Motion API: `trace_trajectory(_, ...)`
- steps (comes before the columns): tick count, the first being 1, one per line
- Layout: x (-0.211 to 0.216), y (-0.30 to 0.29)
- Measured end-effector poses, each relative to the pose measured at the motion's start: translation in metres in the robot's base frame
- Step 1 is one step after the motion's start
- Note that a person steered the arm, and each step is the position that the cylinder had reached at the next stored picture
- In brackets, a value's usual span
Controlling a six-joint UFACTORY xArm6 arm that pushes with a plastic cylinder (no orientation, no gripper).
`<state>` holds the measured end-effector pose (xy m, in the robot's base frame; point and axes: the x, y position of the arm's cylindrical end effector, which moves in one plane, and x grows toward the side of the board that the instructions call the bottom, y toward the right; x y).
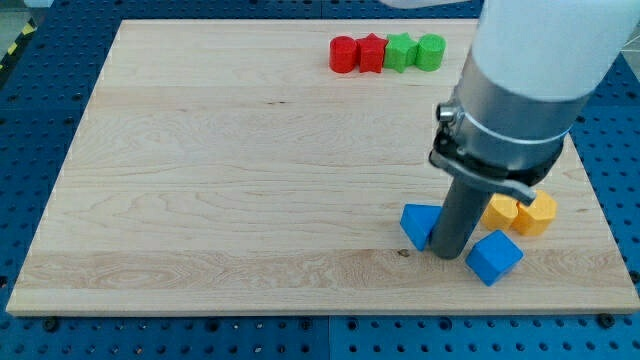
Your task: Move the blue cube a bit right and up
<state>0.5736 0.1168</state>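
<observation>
The blue cube (pixel 494 257) lies near the board's bottom right, turned at an angle. My tip (pixel 447 254) rests on the board just to the cube's left, close to it or touching it. A second blue block (pixel 418 225), a triangular piece, sits against the rod's left side. The rod hides part of it.
Two yellow blocks (pixel 522 212) sit just above the blue cube, partly behind the arm. A row of a red cylinder (pixel 343 54), a red star (pixel 372 53), a green star (pixel 401 52) and a green cylinder (pixel 430 51) lies at the view's top. The board's right edge (pixel 600 220) is near.
</observation>
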Motion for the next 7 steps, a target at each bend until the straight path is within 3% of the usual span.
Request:
trace_trajectory(2,0.04,0.056)
trace_trajectory(3,0.04,0.078)
trace_trajectory(5,0.044,0.02)
trace_trajectory(7,0.039,0.031)
